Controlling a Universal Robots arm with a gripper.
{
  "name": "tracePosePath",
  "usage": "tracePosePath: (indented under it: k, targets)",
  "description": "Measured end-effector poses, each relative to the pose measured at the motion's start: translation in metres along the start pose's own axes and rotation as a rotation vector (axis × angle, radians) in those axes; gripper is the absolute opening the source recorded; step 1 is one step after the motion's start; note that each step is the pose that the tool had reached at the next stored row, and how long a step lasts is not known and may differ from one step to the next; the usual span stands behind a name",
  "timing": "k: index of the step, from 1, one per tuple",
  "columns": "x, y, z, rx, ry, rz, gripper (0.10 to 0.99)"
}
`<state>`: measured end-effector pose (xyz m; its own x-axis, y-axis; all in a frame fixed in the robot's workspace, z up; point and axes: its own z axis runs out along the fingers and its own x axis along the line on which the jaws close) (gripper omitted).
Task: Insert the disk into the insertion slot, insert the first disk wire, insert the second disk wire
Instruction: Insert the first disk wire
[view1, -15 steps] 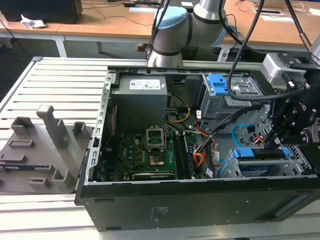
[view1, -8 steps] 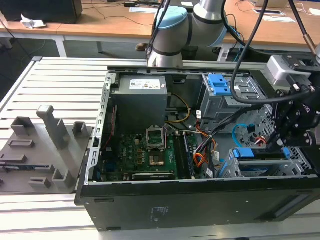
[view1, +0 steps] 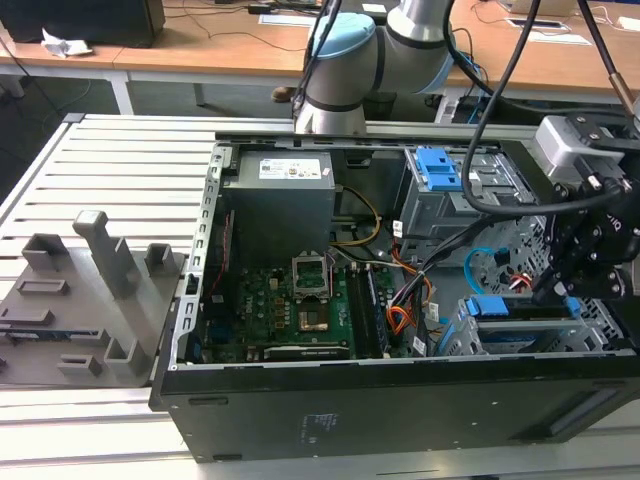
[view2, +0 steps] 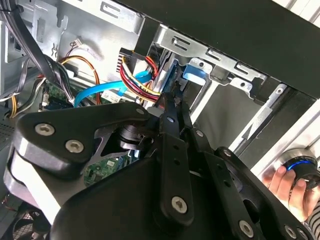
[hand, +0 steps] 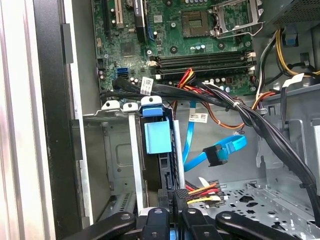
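Note:
The disk (view1: 520, 322) sits in its blue carrier (hand: 159, 136) inside the insertion slot (hand: 116, 150), a silver cage at the exterior view's right (view1: 597, 322). My gripper (hand: 174, 199) hangs over the disk's back end (view1: 572, 285). Its fingertips (view2: 173, 102) stand close together on the dark plug of the first disk wire (hand: 202, 192), a red, yellow and black bundle (view2: 141, 82). The plug is right at the disk's edge. The second disk wire (hand: 217, 154), light blue with a dark plug, lies loose beside the cage (view2: 100, 92) (view1: 480, 262).
Thick black cables (hand: 235, 107) cross above the cage. The motherboard (view1: 290, 300) fills the case's middle and a taller grey bay with a blue latch (view1: 440, 172) stands behind. A person's hand (view2: 285, 184) holds a device outside the case.

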<state>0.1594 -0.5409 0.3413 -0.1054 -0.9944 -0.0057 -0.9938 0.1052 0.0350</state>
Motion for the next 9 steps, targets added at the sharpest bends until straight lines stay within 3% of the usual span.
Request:
tracePosePath:
  k: [9]
  targets:
    - [-0.0001, -0.0023, 0.0063, 0.0, -0.0003, 0.0, 0.165]
